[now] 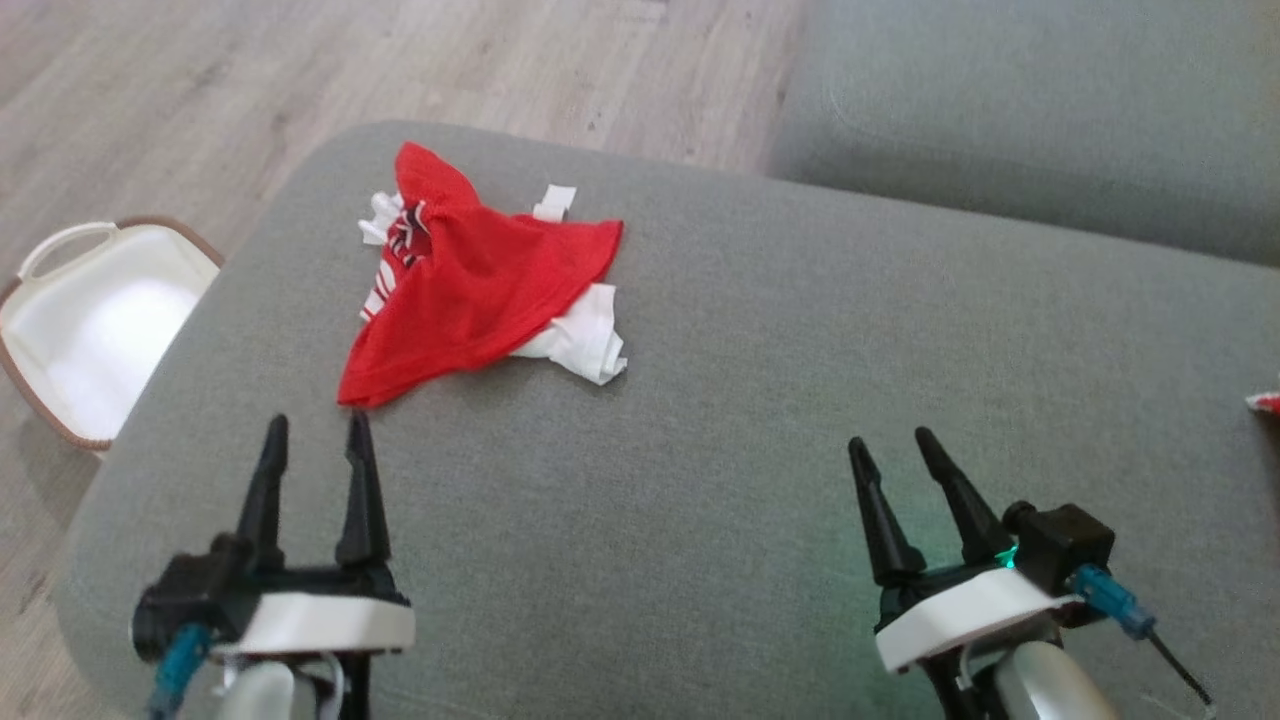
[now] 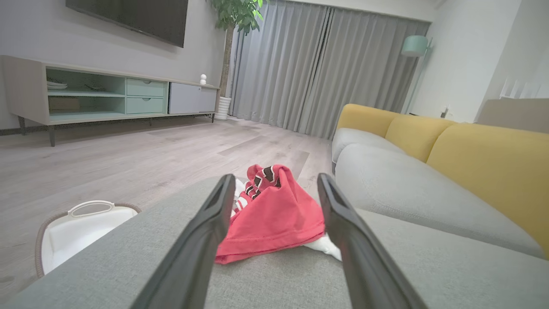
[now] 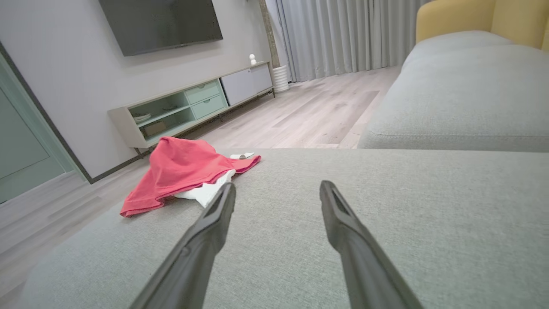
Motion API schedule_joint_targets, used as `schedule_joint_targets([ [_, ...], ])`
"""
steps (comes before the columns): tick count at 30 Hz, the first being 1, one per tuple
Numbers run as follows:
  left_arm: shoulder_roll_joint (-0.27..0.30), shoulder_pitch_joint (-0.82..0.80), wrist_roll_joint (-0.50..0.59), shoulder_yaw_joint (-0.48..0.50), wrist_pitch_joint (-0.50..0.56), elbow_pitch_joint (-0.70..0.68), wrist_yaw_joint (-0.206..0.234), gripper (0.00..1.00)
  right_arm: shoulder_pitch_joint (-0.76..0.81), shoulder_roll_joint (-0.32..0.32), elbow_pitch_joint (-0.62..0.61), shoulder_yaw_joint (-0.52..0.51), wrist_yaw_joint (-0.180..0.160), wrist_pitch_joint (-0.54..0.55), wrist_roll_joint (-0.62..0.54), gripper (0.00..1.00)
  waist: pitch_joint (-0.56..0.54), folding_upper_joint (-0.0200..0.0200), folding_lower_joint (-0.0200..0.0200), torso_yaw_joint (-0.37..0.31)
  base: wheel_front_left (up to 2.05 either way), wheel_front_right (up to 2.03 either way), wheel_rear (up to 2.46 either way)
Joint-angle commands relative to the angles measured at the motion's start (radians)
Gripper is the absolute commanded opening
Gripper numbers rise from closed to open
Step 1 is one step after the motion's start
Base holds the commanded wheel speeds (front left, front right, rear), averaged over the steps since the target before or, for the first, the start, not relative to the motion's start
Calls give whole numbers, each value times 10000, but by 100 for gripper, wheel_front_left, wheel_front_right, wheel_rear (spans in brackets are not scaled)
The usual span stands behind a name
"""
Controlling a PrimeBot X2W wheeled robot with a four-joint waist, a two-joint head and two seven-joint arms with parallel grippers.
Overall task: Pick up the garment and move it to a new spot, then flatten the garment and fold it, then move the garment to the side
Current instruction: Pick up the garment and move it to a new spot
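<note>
Red-and-white garment (image 1: 480,280) lies crumpled on grey sofa cushion (image 1: 760,420), toward your left. Your left pincer (image 1: 318,425) sits just short of its near hem, fingers apart. Your right pincer (image 1: 890,440) is well apart from it, fingers also spread. White basket (image 1: 90,330) on floor beside cushion.

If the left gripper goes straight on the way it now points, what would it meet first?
Probably the near hem of the red garment, which lies on the grey cushion just ahead of the open left gripper.
</note>
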Motion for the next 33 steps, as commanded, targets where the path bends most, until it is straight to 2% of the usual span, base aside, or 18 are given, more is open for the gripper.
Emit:
schedule_joint_targets([
  [1, 314, -939, 132, 441, -51, -205, -72, 100, -464, 12, -403, 50, -7, -120, -176, 100, 422, 0, 1, -241, 0, 0, 0],
  [3, 450, -1139, 174, 454, -51, -83, -105, 100, -511, 12, -441, -21, -7, -119, -244, 100, 565, 0, 1, -311, 0, 0, 0],
  [6, 970, -1975, 299, 425, 138, 403, -201, 100, -668, 13, -609, -243, -7, -87, -465, 100, 1049, 0, 1, -521, 0, 0, 0],
  [12, 2104, -4110, 332, -11, 1462, 2024, -420, 100, -1002, 13, -1124, -695, -7, 86, -860, 100, 1973, 0, 1, -966, 0, 0, 0],
  [17, 2695, -5576, -144, -628, 2710, 3802, -495, 100, -1281, 13, -1450, -792, -7, 202, -1009, 100, 2574, 0, 1, -1426, 0, 0, 0],
  [22, 3131, -6531, -1093, -1404, 3539, 5208, -502, 100, -1488, 13, -1683, -816, -7, 236, -1067, 100, 3061, 0, 1, -1875, 0, 0, 0],
  [27, 3425, -7239, -1690, -1537, 4013, 6540, -504, 100, -1646, 13, -1865, -887, -7, 241, -1115, 100, 3461, 0, 1, -2176, 0, 0, 0],
  [30, 3378, -7547, -2040, -1580, 4141, 7162, -504, 100, -1699, 13, -1931, -951, -7, 238, -1161, 100, 3604, 0, 1, -2260, 0, 0, 0],
  [32, 3300, -7670, -2346, -1634, 4164, 7393, -505, 0, -1703, 13, -1949, -1001, -7, 233, -1191, 100, 3631, 0, 1, -2277, 0, 0, 0],
  [33, 3296, -7715, -2464, -1676, 4077, 7442, -505, 0, -1702, 13, -1951, -1015, -7, 232, -1202, 100, 3630, 0, 1, -2289, 0, 0, 0],
])
